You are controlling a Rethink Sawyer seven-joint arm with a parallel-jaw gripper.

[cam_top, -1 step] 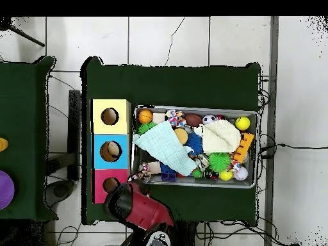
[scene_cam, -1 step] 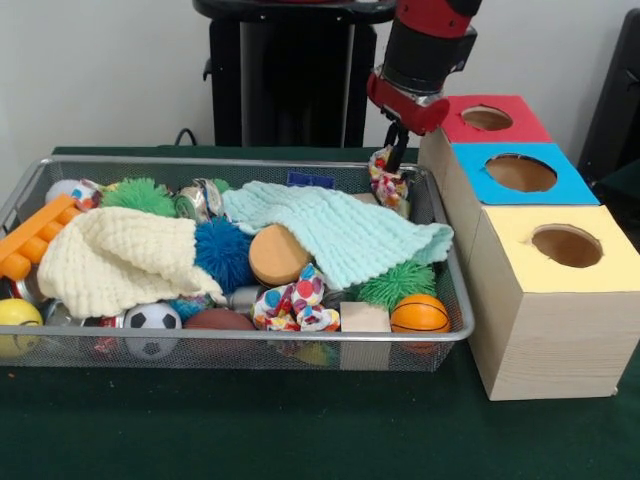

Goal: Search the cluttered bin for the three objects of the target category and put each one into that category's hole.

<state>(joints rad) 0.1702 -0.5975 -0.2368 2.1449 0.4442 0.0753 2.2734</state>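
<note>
- Gripper (scene_cam, -1 step: 396, 152) clamped on patterned cloth scrunchie (scene_cam, -1 step: 388, 181), lifted at the bin's (scene_cam, -1 step: 455, 330) far right corner.
- Extraction step, by my judgement; you next carry it right to the correct box hole, nearest being red (scene_cam, -1 step: 487, 118).

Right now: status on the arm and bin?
Gripper shut on cloth scrunchie, lifted at bin's corner beside red box. Not yet over the hole. Bin full: cloths, balls. Nothing blocking.
</note>
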